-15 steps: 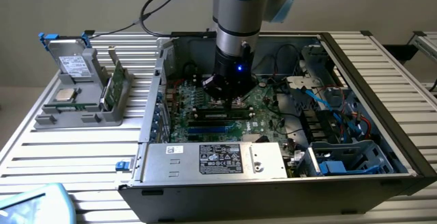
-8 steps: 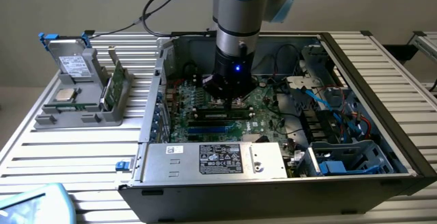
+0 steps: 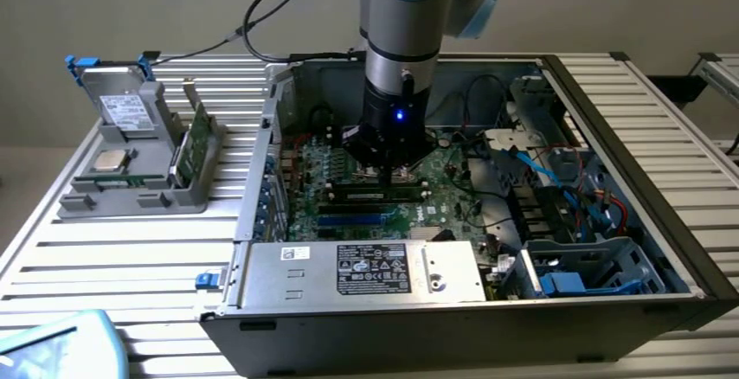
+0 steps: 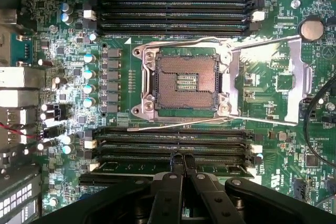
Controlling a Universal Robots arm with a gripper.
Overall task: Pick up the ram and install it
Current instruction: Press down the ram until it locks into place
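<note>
The gripper (image 4: 182, 162) sits closest to the wrist camera, its two black fingers pressed together with no gap, tips resting on the top edge of the ram (image 4: 173, 168) — a long, narrow green stick seated in a black slot just beside the open processor socket (image 4: 184, 81). Most of the ram's face is hidden behind the fingers and neighbouring slots. White lettering on the motherboard (image 4: 273, 35) is too small to read. In the exterior view the arm (image 3: 402, 50) reaches down into the open computer case (image 3: 646, 223), and the power supply (image 3: 358, 271) carries a label whose print cannot be made out.
</note>
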